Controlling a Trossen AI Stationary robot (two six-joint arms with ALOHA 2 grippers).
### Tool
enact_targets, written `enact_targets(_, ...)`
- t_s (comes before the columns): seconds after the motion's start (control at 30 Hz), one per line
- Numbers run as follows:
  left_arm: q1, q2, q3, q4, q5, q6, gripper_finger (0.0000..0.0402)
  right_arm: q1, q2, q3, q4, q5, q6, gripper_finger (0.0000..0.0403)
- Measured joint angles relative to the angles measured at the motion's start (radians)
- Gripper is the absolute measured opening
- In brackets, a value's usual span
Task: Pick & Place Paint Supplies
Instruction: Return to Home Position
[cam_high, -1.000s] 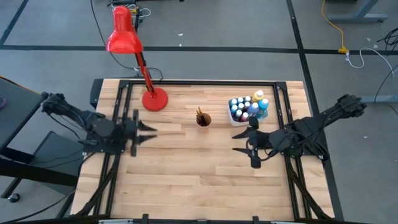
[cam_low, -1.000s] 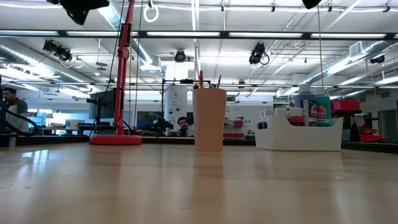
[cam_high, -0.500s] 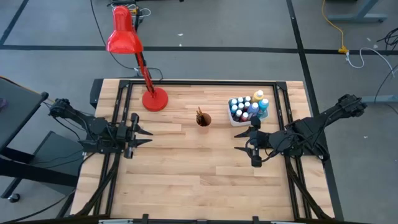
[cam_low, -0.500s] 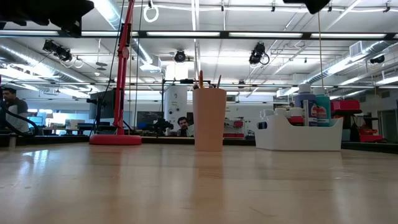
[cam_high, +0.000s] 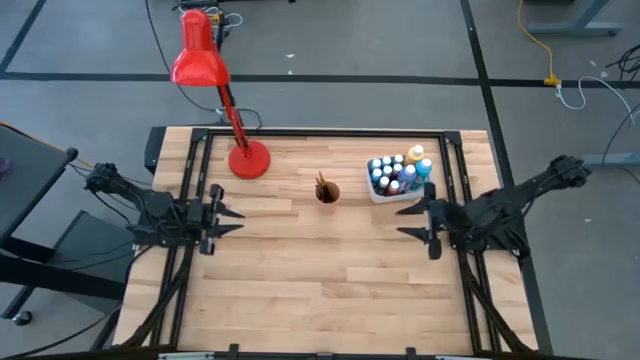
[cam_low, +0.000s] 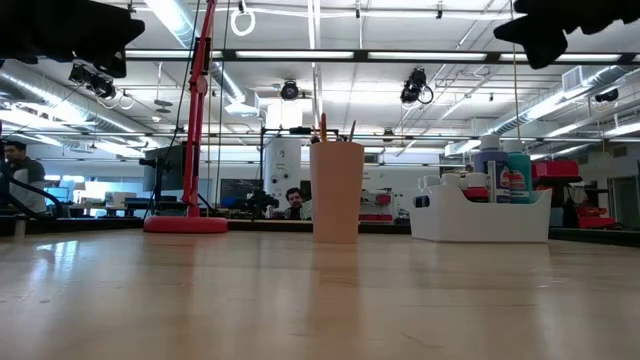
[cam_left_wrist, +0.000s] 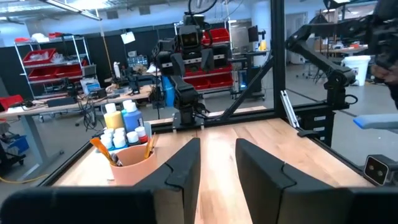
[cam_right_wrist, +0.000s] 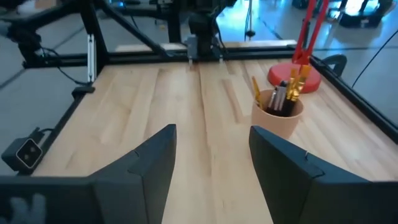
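Note:
Several small paint bottles (cam_high: 398, 172) with white caps stand upright in a white tub (cam_high: 385, 197) at the table's far right. Dark-handled paintbrushes (cam_right_wrist: 290, 86) with orange-yellow ends stick up out of an orange cup (cam_high: 327, 191) in the middle, leaning on its rim. My left gripper (cam_high: 240, 214) hovers open near the left edge, pointing at the cup (cam_left_wrist: 132, 165) and bottles (cam_left_wrist: 123, 119). My right gripper (cam_high: 402, 220) hovers open just in front of the tub, pointing left across the table. Nothing is between either pair of fingers.
A red desk lamp stands on its round base (cam_high: 249, 160) at the far left of the table, its stem (cam_low: 200, 110) rising beside the cup (cam_low: 336, 192). A black frame (cam_high: 320, 132) runs around the tabletop. Bare wood lies between the two grippers and toward the near edge.
My left gripper has sunk and drawn back a little toward the table's left edge. My right gripper has pulled back toward the table's right edge and come lower. The finger gaps look the same, and the cup, brushes and bottles have stayed put.

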Motion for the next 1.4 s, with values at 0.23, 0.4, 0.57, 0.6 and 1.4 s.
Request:
enact_targets(0.23, 0.000, 0.000, -0.074, 0.090, -0.025, 0.035, 0.0110, -0.001, -0.212, -0.093, -0.030, 0.002, -0.044, 0.0208)
enact_targets(0.4, 0.000, 0.000, -0.116, 0.151, -0.070, 0.029, 0.0110, -0.002, -0.337, -0.134, -0.047, -0.001, -0.065, 0.0208)
enact_targets(0.57, 0.000, 0.002, -0.116, 0.146, -0.088, 0.021, 0.0110, -0.002, -0.437, -0.180, -0.056, -0.010, -0.070, 0.0208)
enact_targets(0.6, 0.000, 0.002, -0.116, 0.146, -0.088, 0.021, 0.0110, -0.002, -0.454, -0.193, -0.057, -0.019, -0.068, 0.0208)
enact_targets(1.4, 0.000, 0.002, -0.117, 0.143, -0.088, 0.176, 0.0110, -0.002, -0.552, -0.363, -0.037, -0.158, -0.097, 0.0208)
